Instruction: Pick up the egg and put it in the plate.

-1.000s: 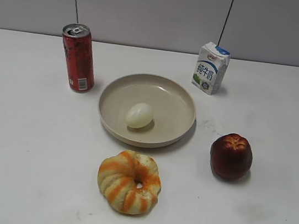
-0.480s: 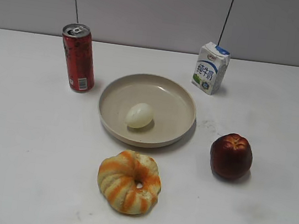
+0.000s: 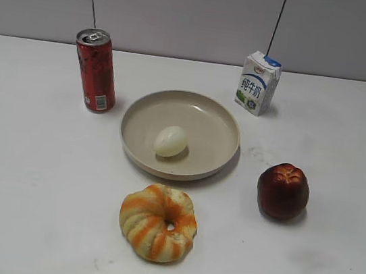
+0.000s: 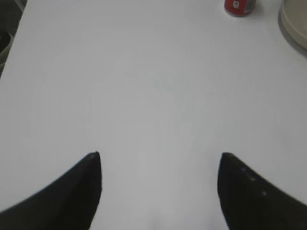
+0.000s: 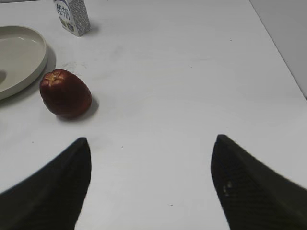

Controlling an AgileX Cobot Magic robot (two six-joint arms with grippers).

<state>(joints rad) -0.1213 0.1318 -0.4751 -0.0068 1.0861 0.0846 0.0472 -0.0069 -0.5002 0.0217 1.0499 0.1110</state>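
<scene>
Pale cream oval egg (image 3: 171, 141) lay inside the round beige plate (image 3: 222, 125), frame centre; both grippers (image 4: 158, 160) (image 5: 151, 143) gaped empty, so withdrawing clear seemed wisest.

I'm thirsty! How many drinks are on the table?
2. The red can stands at the back left, beside the plate. The milk carton stands at the back right, behind the apple. Nothing looks big enough to hide another.
</scene>
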